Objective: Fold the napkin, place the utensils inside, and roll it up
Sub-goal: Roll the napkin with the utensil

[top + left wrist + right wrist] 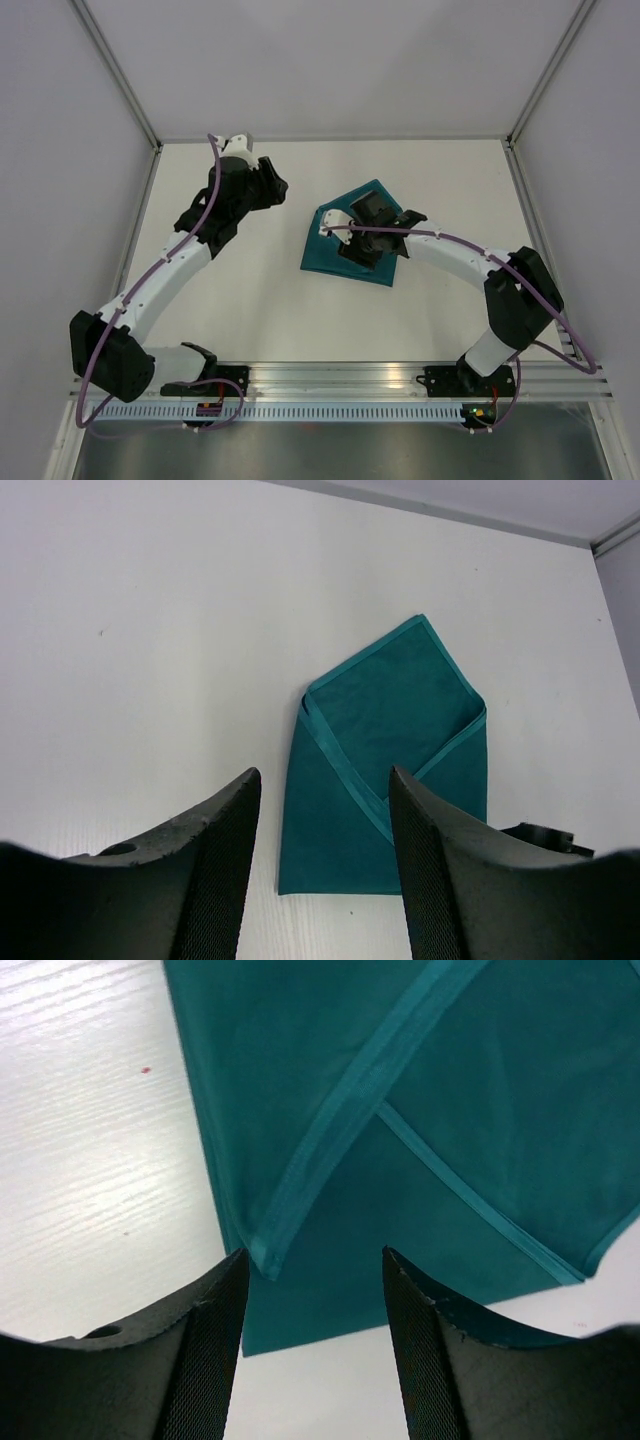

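The teal napkin (335, 255) lies folded on the white table, its side flaps crossed like an envelope with a point at the far end. In the left wrist view the napkin (385, 730) lies ahead of my left gripper (323, 772), which is open and holds nothing. From above, the left gripper (272, 186) hangs left of the cloth, apart from it. My right gripper (360, 240) hovers over the napkin (330, 1110), open and empty, with the crossed hems just beyond its fingertips (232, 1270). The utensils are out of view.
The white table (240, 290) is bounded by a grey rail on the left (135, 230), a back wall edge (330, 140) and a rail on the right (530, 220). Both arm bases sit on the metal bar at the near edge (330, 385).
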Robot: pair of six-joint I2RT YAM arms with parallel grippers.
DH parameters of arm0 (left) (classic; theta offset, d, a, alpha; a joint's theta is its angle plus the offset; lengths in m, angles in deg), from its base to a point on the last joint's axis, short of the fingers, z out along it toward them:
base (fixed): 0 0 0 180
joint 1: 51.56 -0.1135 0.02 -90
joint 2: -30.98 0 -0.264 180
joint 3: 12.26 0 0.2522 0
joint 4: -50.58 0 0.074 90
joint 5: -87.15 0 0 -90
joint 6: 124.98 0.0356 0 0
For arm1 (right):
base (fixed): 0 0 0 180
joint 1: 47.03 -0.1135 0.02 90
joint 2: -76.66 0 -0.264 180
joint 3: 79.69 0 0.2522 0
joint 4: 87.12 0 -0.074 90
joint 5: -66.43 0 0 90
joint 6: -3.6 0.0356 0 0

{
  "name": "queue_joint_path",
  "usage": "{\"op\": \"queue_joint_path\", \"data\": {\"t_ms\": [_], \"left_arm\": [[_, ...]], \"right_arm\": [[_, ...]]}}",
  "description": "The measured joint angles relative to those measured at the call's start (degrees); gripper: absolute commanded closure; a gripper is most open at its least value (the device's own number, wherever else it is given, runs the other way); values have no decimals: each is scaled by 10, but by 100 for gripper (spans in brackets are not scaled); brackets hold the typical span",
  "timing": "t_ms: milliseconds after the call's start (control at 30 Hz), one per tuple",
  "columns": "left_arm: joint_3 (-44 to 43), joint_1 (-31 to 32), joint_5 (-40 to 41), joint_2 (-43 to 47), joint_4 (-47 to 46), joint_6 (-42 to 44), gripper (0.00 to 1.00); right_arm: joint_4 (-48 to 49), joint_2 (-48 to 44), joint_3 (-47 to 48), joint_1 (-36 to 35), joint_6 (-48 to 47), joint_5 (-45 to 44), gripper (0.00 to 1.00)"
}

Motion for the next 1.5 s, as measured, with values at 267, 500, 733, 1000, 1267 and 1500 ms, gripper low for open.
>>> {"op": "queue_joint_path", "data": {"t_ms": [267, 500, 733, 1000, 1267, 1500], "left_arm": [[-8, 0, -1, 22, 25, 12, 39], [-8, 0, -1, 33, 34, 23, 39], [1, 0, -8, 33, 34, 33, 39], [9, 0, -23, 30, 33, 46, 38], [20, 0, -42, 27, 31, 58, 39], [27, 0, -56, 25, 22, 66, 38]], "right_arm": [[33, 42, -7, -78, -5, -14, 38], [76, 77, -30, -87, -8, -36, 38], [116, 94, -49, -86, -17, -62, 39], [144, 94, -59, -80, -31, -65, 41], [150, 94, -63, -59, -54, -42, 45], [145, 96, -64, -59, -70, -25, 58]]}}
